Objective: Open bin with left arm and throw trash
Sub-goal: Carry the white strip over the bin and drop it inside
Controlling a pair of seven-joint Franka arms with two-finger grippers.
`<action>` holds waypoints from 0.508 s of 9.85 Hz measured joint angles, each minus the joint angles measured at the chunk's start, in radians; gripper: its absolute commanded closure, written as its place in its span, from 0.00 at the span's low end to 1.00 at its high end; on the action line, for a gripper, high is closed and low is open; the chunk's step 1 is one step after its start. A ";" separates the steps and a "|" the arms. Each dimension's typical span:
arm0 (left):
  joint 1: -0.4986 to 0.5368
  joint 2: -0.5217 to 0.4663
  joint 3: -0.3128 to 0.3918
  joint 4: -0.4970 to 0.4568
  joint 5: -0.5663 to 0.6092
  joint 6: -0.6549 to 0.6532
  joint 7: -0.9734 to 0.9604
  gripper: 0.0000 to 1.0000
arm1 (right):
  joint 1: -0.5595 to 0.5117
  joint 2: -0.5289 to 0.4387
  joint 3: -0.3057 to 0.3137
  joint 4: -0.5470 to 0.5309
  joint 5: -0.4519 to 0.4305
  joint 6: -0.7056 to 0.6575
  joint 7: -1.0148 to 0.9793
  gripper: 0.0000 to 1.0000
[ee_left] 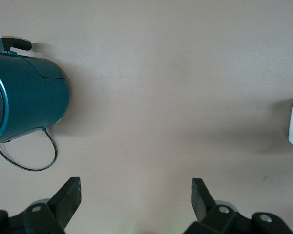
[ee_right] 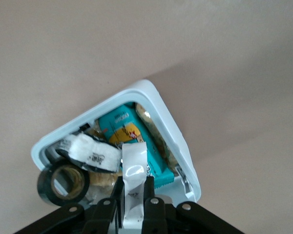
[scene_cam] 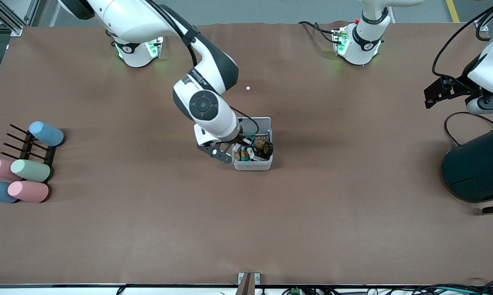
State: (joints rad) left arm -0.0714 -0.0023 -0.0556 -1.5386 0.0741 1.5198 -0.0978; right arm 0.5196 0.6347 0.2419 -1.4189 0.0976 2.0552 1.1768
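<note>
I see my right gripper [ee_right: 135, 195] over the small light-grey square bin [scene_cam: 252, 164], open-topped, mid-tabletop; its fingers [ee_right: 149, 192] pinch a white strip [ee_right: 134, 170], black tape roll [ee_right: 63, 183] beside them. Left gripper [ee_left: 134, 200] waits, fingers [ee_left: 68, 195] wide, near the dark teal container [ee_left: 29, 97].

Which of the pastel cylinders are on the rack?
All of them; they sit over the pegs of the black rack.
</note>
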 measured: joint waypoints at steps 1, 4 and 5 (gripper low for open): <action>-0.006 0.006 -0.003 0.002 0.000 0.005 0.000 0.00 | 0.002 0.002 0.000 -0.013 0.000 0.000 0.000 0.93; -0.003 0.019 -0.005 0.019 -0.055 0.009 -0.002 0.00 | 0.005 0.005 0.000 -0.021 -0.001 0.002 0.000 0.36; 0.002 0.019 -0.002 0.020 -0.076 0.009 -0.002 0.00 | 0.008 0.005 0.000 -0.021 -0.001 0.002 0.000 0.32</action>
State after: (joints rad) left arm -0.0699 0.0165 -0.0577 -1.5185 -0.0020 1.5288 -0.0998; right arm 0.5274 0.6394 0.2417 -1.4401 0.0969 2.0572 1.1764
